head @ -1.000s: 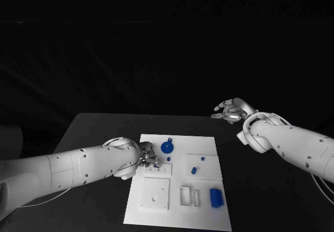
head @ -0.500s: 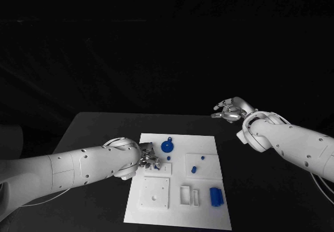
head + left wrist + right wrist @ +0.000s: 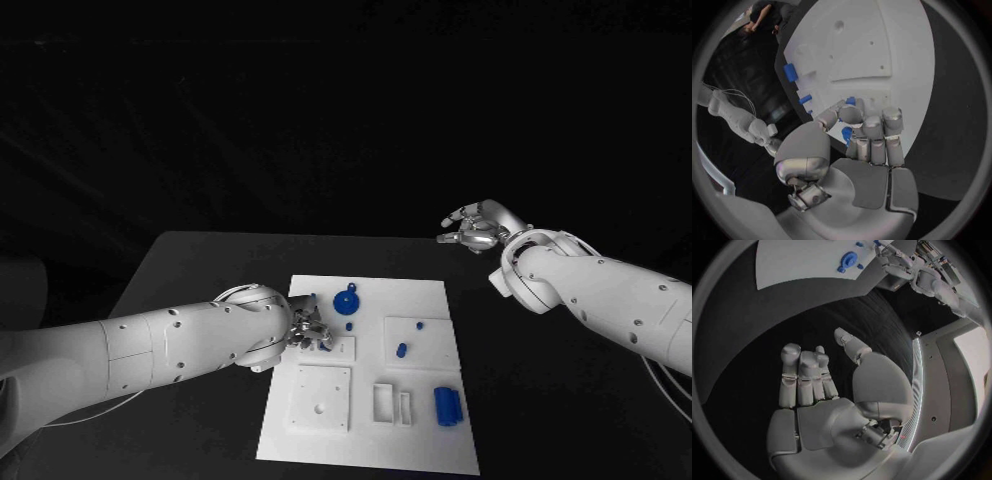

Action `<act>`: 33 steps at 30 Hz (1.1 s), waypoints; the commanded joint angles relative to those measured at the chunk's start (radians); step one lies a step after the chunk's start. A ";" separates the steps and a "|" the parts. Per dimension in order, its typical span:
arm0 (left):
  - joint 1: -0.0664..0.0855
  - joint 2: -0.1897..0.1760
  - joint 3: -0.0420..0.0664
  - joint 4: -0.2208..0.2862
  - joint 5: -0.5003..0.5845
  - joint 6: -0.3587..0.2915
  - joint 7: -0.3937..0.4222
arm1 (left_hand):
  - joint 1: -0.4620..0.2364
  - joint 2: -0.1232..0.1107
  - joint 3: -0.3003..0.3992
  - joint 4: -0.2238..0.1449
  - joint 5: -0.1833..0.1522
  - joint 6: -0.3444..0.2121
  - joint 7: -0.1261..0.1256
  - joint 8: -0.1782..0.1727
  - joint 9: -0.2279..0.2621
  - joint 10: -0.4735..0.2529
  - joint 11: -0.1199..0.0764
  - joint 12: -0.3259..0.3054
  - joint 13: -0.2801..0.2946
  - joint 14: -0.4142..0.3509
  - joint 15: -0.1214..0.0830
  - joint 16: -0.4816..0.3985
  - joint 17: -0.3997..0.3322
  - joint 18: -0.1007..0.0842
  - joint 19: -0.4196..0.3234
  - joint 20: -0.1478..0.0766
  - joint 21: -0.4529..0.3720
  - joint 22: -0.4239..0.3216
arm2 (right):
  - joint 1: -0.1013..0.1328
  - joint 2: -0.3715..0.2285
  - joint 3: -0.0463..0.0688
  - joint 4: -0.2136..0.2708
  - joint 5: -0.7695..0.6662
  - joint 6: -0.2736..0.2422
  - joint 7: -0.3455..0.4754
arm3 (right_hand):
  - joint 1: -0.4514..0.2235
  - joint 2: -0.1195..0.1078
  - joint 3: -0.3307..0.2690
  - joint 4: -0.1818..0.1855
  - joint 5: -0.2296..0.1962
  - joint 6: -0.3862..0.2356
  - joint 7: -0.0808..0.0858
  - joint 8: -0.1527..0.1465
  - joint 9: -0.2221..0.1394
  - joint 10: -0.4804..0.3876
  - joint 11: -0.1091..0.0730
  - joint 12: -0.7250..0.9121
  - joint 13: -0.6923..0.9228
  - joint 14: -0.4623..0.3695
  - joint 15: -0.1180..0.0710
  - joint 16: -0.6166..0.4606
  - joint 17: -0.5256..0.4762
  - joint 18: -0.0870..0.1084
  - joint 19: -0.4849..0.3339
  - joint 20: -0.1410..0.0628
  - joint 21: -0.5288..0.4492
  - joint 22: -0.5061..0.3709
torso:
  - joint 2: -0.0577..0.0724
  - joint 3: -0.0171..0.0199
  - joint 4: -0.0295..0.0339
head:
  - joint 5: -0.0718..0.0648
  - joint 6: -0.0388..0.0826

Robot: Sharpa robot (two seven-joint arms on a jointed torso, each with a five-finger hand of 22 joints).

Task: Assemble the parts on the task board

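The white task board (image 3: pixel 433 300) lies in the middle of the black table. My left hand (image 3: pixel 306 333) hovers over a small raised plate (image 3: pixel 335 349) at the board's left side, fingers curled in. Thumb and fingers (image 3: pixel 852 114) pinch a small blue peg (image 3: pixel 850 101). A round blue part (image 3: pixel 346 301) lies just beyond that hand. Two small blue pieces (image 3: pixel 402 351) stand in a square plate to the right, and a blue block (image 3: pixel 449 405) lies near the board's front right. My right hand (image 3: pixel 473 228) hangs raised beyond the board's far right corner and holds nothing.
Near the board's front stand a square plate with a hole (image 3: pixel 320 398) and a slotted frame (image 3: pixel 389 404). Bare black table (image 3: pixel 188 270) surrounds the board. In the right wrist view my right hand (image 3: pixel 817 385) is against black cloth, with the board (image 3: pixel 798 265) beyond it.
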 commanded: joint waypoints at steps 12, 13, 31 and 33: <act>-0.006 0.008 -0.003 -0.003 -0.006 0.033 0.002 | -0.012 0.017 0.005 0.014 -0.027 0.145 -0.081 -0.002 0.235 -0.029 -0.021 0.005 -0.002 0.052 -0.057 0.006 -0.006 0.018 0.000 -0.091 0.007 0.015 | 0.000 0.004 0.001 0.000 -0.002 0.014 0.005 | 0.000 0.008 0.000 -0.007 -0.007 -0.021 0.029 -0.003 -0.002 -0.006 0.000 0.006 -0.001 -0.005 0.003 -0.004 0.002 0.052 0.000 -0.001 -0.004 0.016 | 0.000 0.0000 -0.0002 | 0.000 0.000; -0.006 0.008 -0.004 -0.003 -0.006 0.037 0.003 | -0.014 0.018 0.004 0.016 -0.028 0.145 -0.081 -0.002 0.236 -0.028 -0.021 0.006 -0.002 0.052 -0.057 0.006 -0.007 0.018 0.000 -0.091 0.008 0.015 | 0.000 0.004 0.001 0.000 -0.002 0.014 0.005 | 0.000 0.008 0.000 -0.007 -0.007 -0.021 0.029 -0.003 -0.002 -0.006 0.000 0.006 -0.001 -0.005 0.003 -0.004 0.002 0.052 0.000 -0.001 -0.004 0.016 | 0.000 0.0002 -0.0003 | 0.000 0.000; -0.007 0.010 -0.004 0.001 -0.005 0.069 0.008 | -0.091 0.051 -0.002 0.039 0.038 0.160 -0.081 -0.015 0.226 -0.031 -0.020 0.018 -0.004 0.048 -0.055 0.022 -0.015 0.020 -0.013 -0.088 0.019 0.015 | 0.000 0.007 0.001 0.001 -0.002 0.017 0.004 | -0.001 0.008 0.001 -0.007 -0.006 -0.021 0.029 -0.003 -0.002 -0.006 0.000 0.006 -0.002 -0.005 0.004 -0.004 0.002 0.052 0.000 -0.001 -0.004 0.016 | 0.000 0.0003 -0.0002 | -0.002 -0.001; -0.007 0.011 -0.004 0.000 -0.005 0.062 0.009 | -0.098 0.055 -0.002 0.040 0.039 0.161 -0.081 -0.015 0.225 -0.031 -0.020 0.019 -0.004 0.048 -0.055 0.022 -0.016 0.020 -0.014 -0.088 0.019 0.014 | 0.000 0.008 0.001 0.000 -0.002 0.017 0.004 | -0.001 0.009 0.001 -0.007 -0.006 -0.021 0.029 -0.003 -0.002 -0.006 0.000 0.006 -0.002 -0.005 0.004 -0.004 0.002 0.052 0.000 -0.001 -0.004 0.016 | 0.000 0.0002 -0.0001 | -0.002 0.000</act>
